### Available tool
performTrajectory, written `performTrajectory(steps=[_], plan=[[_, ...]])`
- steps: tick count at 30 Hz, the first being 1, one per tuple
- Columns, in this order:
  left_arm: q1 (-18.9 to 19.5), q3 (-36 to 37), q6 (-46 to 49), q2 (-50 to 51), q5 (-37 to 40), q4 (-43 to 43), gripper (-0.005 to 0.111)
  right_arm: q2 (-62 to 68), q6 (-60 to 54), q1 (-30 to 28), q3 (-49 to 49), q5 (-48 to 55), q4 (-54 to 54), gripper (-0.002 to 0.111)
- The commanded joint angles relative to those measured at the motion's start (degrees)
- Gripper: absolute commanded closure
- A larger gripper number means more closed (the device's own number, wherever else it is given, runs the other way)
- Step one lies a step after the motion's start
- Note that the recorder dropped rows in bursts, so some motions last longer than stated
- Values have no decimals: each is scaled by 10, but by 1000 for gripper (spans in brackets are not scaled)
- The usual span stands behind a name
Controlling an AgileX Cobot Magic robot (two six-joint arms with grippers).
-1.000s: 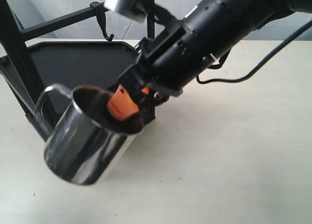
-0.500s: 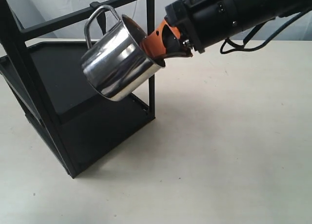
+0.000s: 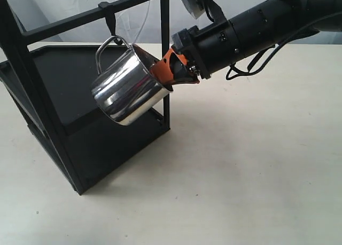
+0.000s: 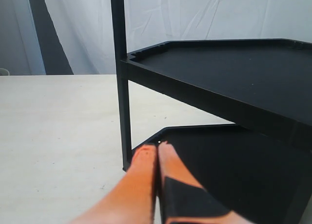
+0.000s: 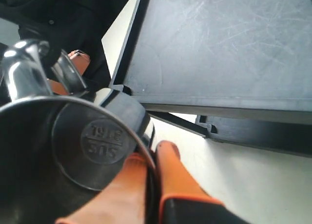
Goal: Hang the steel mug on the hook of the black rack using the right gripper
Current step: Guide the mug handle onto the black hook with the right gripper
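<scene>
The shiny steel mug (image 3: 127, 89) hangs tilted in front of the black rack (image 3: 21, 74), its mouth turned towards the arm. My right gripper (image 3: 170, 70) is shut on the mug's rim, one orange finger inside and one outside. The thin handle (image 3: 108, 43) points up, right at the lower end of the small black hook (image 3: 110, 22) on the top crossbar; whether it is caught there I cannot tell. The right wrist view looks into the mug (image 5: 73, 151), with my right gripper (image 5: 152, 155) pinching its wall. My left gripper (image 4: 157, 153) is shut on nothing, raised well above the level of the rack's lower tray (image 4: 234, 155).
The rack's upper tray (image 3: 69, 69) lies behind the mug and its front post (image 3: 165, 53) stands left of the mug. A black cable (image 3: 256, 69) trails from the right arm over the beige tabletop (image 3: 240, 165). A white curtain hangs behind.
The right gripper moved the mug sideways to the top crossbar, then lowered it slightly, so the handle now sits just under the hook.
</scene>
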Motion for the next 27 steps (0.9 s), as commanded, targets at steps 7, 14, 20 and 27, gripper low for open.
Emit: performTrajectory(steps=[7, 14, 20, 27], plan=[[-2, 0, -1, -3, -7, -5, 105, 25, -15, -3, -1, -5, 13, 109], [-2, 0, -1, -3, -7, -5, 105, 27, -20, -3, -1, -5, 35, 109], [-2, 0, -1, -3, -7, -5, 105, 27, -20, -3, -1, -5, 35, 109], [-2, 0, -1, -3, -4, -5, 105, 27, -23, -45, -1, -5, 42, 109]])
